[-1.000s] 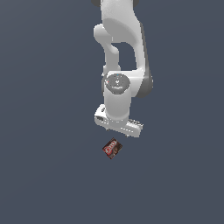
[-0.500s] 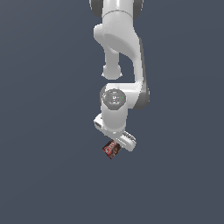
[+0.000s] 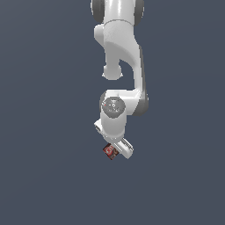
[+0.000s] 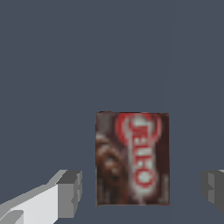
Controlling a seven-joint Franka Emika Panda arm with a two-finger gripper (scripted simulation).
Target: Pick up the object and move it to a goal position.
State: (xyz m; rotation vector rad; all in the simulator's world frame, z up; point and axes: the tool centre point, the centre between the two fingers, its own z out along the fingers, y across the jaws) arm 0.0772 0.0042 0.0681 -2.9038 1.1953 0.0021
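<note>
The object (image 4: 132, 158) is a small flat box, dark brown with a red-and-white label, lying on the plain grey surface. In the wrist view it lies between my two grey fingertips, one fingertip (image 4: 70, 194) on one side and the other at the frame's edge, with a gap on each side. My gripper (image 4: 142, 192) is open around it and touches nothing. In the exterior view the object (image 3: 110, 151) shows only partly, beside the lowered white hand of the gripper (image 3: 117, 150), which covers the rest of it.
The white arm (image 3: 119, 66) comes down from the top of the exterior view. The grey surface (image 3: 48, 167) around it shows no other thing.
The arm has come down and the hand has turned over the object. The hand now sits right at the box, which has stayed in place.
</note>
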